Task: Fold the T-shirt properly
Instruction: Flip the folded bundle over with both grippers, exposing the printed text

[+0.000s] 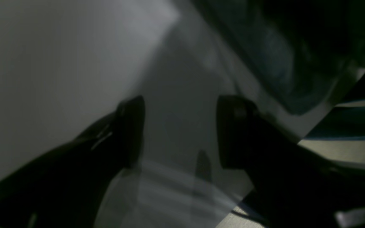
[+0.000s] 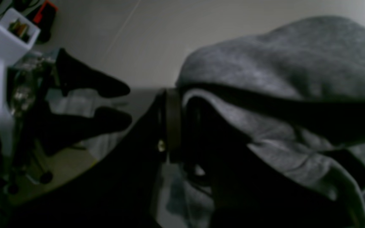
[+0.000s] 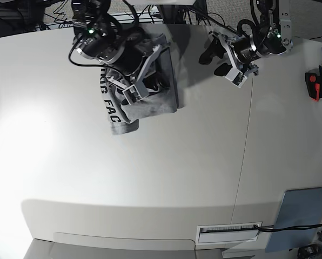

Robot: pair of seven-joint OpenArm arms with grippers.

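A white table (image 3: 150, 178) with a thin seam down its right part; the bunched grey T-shirt (image 3: 150, 102) lies at its far edge; a red-and-black tool (image 3: 314, 86) sits far right.

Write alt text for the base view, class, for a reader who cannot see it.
On a white table, the right gripper is shut on a folded grey T-shirt with black lettering. The left gripper hangs open beside it, holding nothing.

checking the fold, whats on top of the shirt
The right gripper sits on the T-shirt, shut on a fold. The cloth beneath the arm is hidden.
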